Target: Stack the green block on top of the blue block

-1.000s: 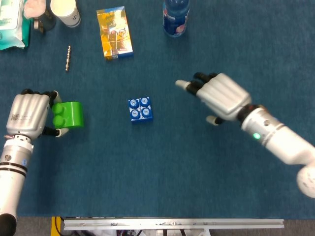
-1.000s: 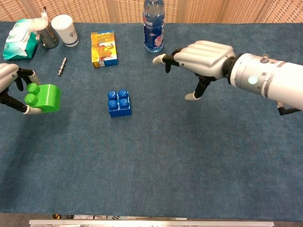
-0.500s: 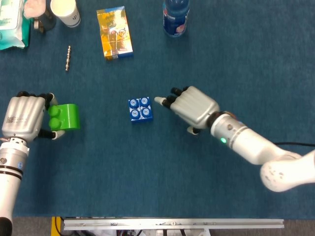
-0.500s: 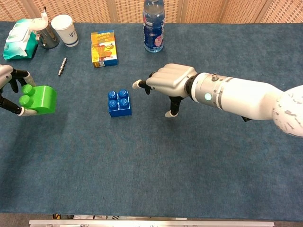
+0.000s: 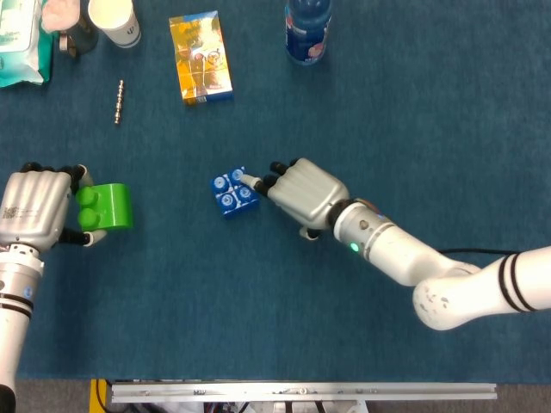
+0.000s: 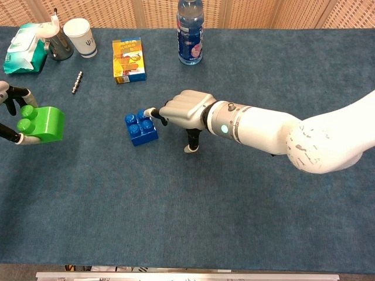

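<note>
Green block (image 5: 105, 206) at nine o'clock, gripped by left hand (image 5: 36, 209), blue block (image 5: 233, 192) mid-bench, skewed, right hand (image 5: 303, 193) fingertips (image 6: 153, 112) touching it, holding nothing, yellow box (image 5: 200, 58), water bottle (image 5: 307, 30), paper cup (image 5: 114, 21), metal pin (image 5: 119, 101) toward twelve o'clock.

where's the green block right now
The green block sits at the far left of the table in both views, held by the left hand, well left of the blue block that the right hand touches.
</note>
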